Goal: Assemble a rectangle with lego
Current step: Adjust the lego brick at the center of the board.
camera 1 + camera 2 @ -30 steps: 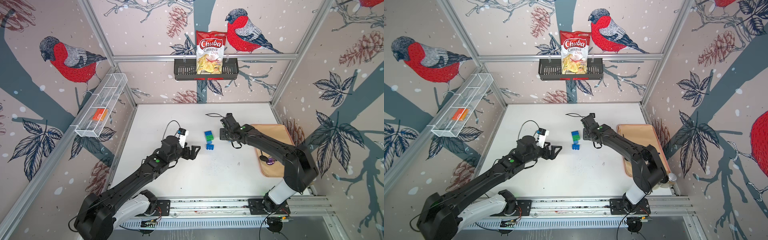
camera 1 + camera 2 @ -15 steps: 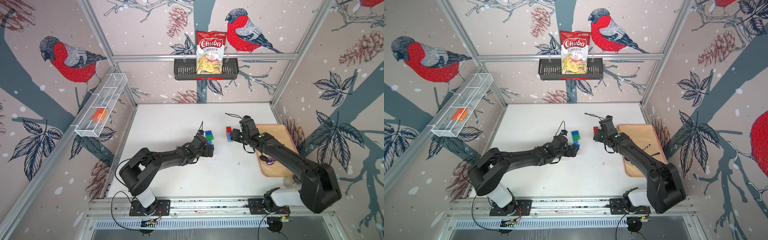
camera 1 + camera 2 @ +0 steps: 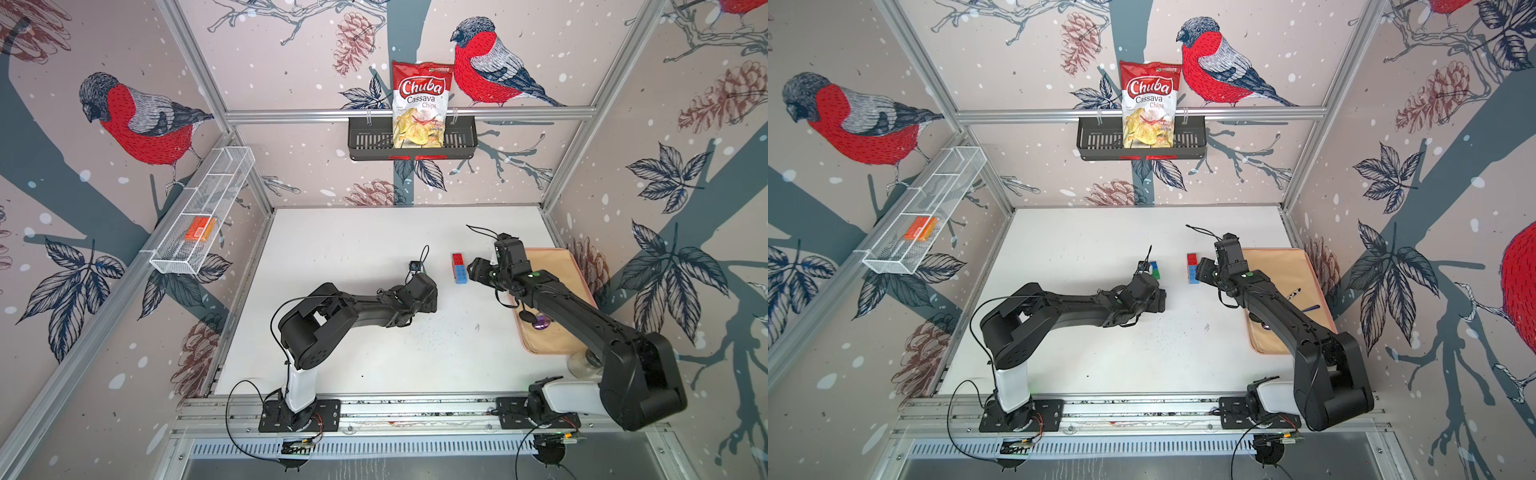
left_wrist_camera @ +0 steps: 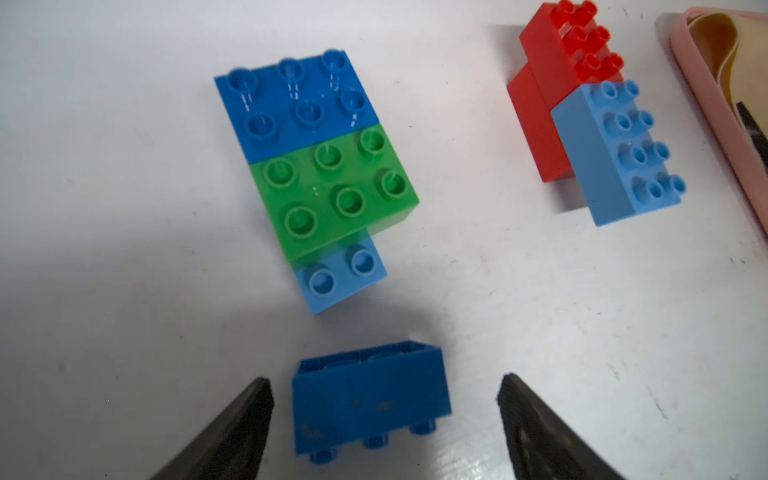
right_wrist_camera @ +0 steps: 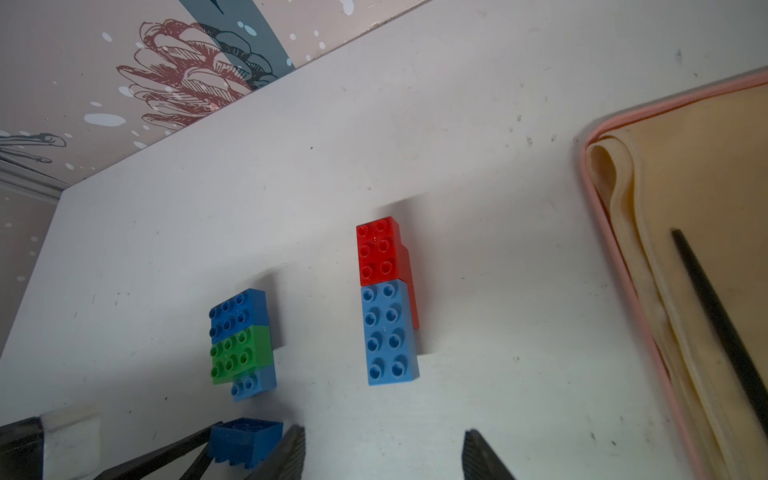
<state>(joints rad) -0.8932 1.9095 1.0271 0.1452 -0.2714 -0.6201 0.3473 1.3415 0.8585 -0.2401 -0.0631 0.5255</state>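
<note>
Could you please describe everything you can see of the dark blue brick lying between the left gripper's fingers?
The dark blue brick looks like smooth, slightly scuffed plastic. It lies tipped on its side on the white table. A plain long wall faces up, three studs show along the edge toward the left gripper, and its hollow underside faces the green-and-blue stack. It sits between the open fingers with a gap on each side, touching neither, and it is clear of the stack.
</note>
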